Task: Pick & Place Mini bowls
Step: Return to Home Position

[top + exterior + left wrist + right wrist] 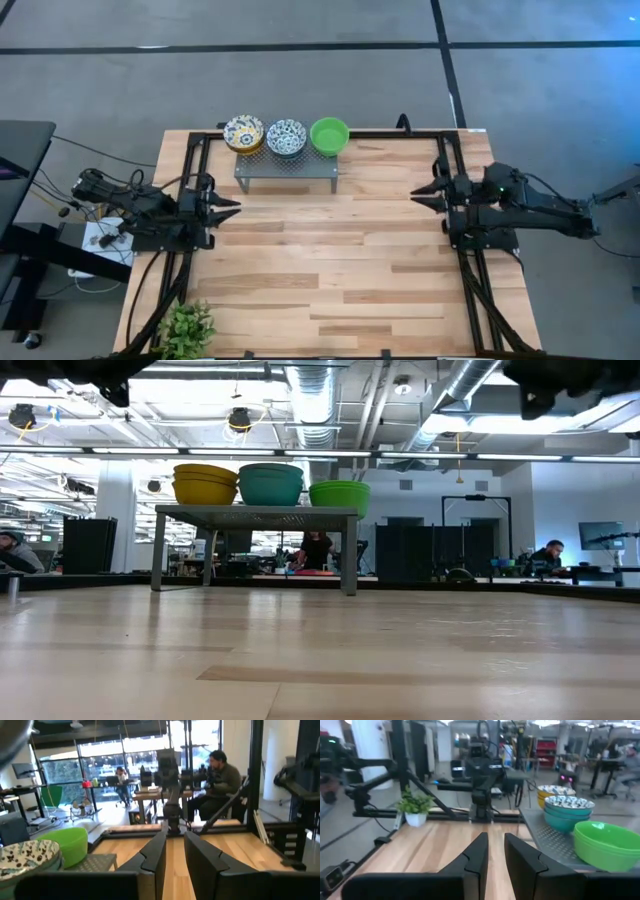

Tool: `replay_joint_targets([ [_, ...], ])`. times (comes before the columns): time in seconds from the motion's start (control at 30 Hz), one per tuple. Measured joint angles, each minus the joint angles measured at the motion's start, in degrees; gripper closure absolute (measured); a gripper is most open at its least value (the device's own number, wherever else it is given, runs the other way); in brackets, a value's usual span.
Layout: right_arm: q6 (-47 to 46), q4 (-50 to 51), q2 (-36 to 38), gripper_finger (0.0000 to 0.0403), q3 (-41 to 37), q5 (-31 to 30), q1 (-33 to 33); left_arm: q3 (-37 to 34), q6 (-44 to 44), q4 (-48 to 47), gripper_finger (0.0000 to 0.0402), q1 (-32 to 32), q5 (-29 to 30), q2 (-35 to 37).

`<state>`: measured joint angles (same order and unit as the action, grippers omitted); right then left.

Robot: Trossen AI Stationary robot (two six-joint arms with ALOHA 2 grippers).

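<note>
The mini bowls (271,484) all sit on top of the grey perforated stand (287,168), nested into three upright stacks. The stacks form a row that runs along the stand's long axis. Being round, the bowls have no long axis of their own, and each rests on its base with its mouth opening straight up. The yellow-cream stack (243,133) is at the stand's left end, the blue-and-white stack (286,137) is on its middle, and the green stack (329,136) is at its right end. Each stack is just beside its neighbour. Every stack holds only bowls of its own kind, and the top bowl of each shows a bare inner face. The stand itself stands on the wooden desk (330,270). The left pincer (238,207) is near the stand's left front corner, forward of it, with its tips pointing across toward the stand's right side. Its fingers are slightly spread with a narrow gap between them and pinch nothing. The right pincer (412,198) is farther off, beyond the stand's right end and forward of it, pointing back the opposite way. It is likewise slightly spread and pinches nothing. A small potted plant (187,328) sits well forward of the stand's left end.
</note>
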<state>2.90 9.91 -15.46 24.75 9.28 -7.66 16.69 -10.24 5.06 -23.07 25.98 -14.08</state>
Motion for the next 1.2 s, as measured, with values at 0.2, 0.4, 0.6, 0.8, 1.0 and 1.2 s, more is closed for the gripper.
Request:
replay_joint_targets([
  [0.2,-0.01,-1.21,10.16,0.0344,-7.14,-0.14,0.93,-3.14,-2.82,1.51,0.033,0.0,-2.73,7.21],
  [0.4,-1.42,-0.78,15.3,0.0344,-11.84,-3.85,0.81,-6.71,-4.55,3.27,0.033,0.23,-2.27,14.03],
  [0.6,-1.42,-2.07,14.4,0.0344,-15.51,-5.18,0.08,-9.59,-4.15,4.03,0.033,2.19,-3.44,14.04],
  [0.8,-1.34,-5.22,15.34,0.0344,-19.75,-5.76,-0.66,-13.47,-3.07,6.21,0.033,4.93,-7.66,14.07],
  [1.0,0.04,-10.88,15.32,0.0344,-24.2,-5.86,-1.75,-16.39,-2.23,8.66,0.033,9.18,-10.16,13.86],
  [1.2,4.16,-12.16,15.33,0.0344,-24.35,-5.86,-3.05,-16.37,-0.95,8.77,0.033,13.24,-10.19,13.77],
])
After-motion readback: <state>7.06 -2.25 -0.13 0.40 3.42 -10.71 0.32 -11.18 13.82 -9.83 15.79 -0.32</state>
